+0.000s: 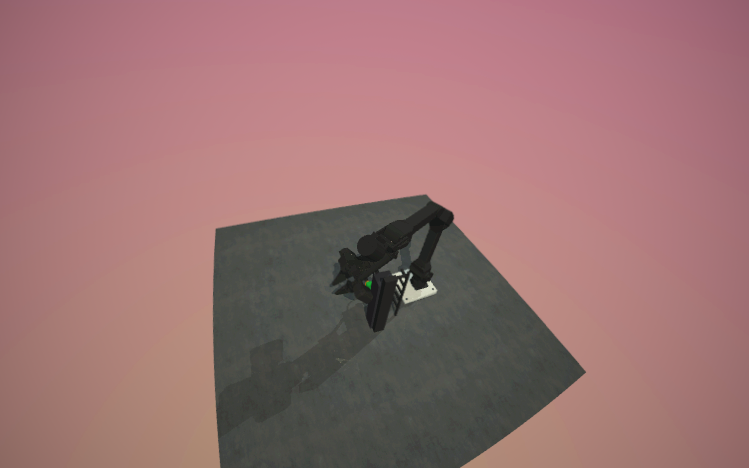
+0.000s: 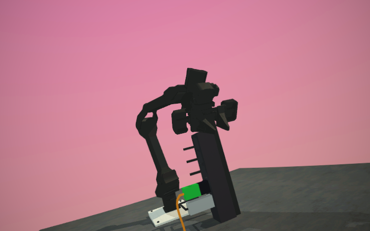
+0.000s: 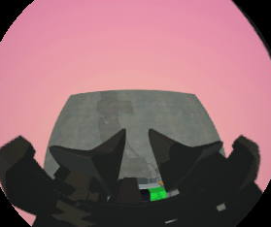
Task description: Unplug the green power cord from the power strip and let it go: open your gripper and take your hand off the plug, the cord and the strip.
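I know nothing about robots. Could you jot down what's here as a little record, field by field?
arm: one black arm bent over, standing on a white base plate
gripper: gripper partly open, holding nothing, above the top end of the strip
power strip: dark bar standing tilted on the grey floor
green plug: green plug plugged in low on the strip
cord: orange cord hanging from the plug
task state: plug not yet pulled out

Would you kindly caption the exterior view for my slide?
Black parallel-jaw gripper, empty and part-open, above the upright dark power strip; the green plug sits in its lowest socket.
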Available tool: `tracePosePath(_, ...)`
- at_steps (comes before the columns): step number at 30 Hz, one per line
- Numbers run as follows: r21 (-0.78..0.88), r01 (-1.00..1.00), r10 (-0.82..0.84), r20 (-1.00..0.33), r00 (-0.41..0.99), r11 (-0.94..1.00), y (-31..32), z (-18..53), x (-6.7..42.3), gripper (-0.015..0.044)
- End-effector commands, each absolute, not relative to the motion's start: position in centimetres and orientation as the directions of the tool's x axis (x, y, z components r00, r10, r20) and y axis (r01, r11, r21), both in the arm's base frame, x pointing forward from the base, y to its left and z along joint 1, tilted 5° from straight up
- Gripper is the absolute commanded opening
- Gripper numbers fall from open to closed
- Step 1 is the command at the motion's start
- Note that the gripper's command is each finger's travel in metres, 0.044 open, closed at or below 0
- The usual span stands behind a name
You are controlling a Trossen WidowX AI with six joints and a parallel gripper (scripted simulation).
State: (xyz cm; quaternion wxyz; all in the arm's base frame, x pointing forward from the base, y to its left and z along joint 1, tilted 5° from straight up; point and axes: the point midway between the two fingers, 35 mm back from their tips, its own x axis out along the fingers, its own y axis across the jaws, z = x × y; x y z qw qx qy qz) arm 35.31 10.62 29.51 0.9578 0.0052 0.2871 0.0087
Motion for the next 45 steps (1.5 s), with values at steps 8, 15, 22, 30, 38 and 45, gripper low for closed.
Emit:
tracePosePath(8, 0.295, 0.749, -0.075, -0.906, 0.416, 0.593, 1.3, 19.9, 29.3, 0.016)
tracePosePath(15, 0.143, 0.986, -0.018, -0.989, 0.146, 0.09, -1.2, 17.0, 24.3, 0.016)
tracePosePath(22, 0.108, 0.994, -0.003, -0.994, 0.108, 0.011, -1.4, 16.7, 23.5, 0.016)
tracePosePath(30, 0.108, 0.994, -0.003, -0.994, 0.108, 0.011, -1.4, 16.7, 23.5, 0.016)
tracePosePath(38, 0.107, 0.994, -0.003, -0.994, 0.108, 0.011, -0.9, 16.8, 23.7, 0.016)
tracePosePath(45, 0.107, 0.994, -0.002, -0.994, 0.107, 0.011, 0.3, 16.8, 23.7, 0.016)
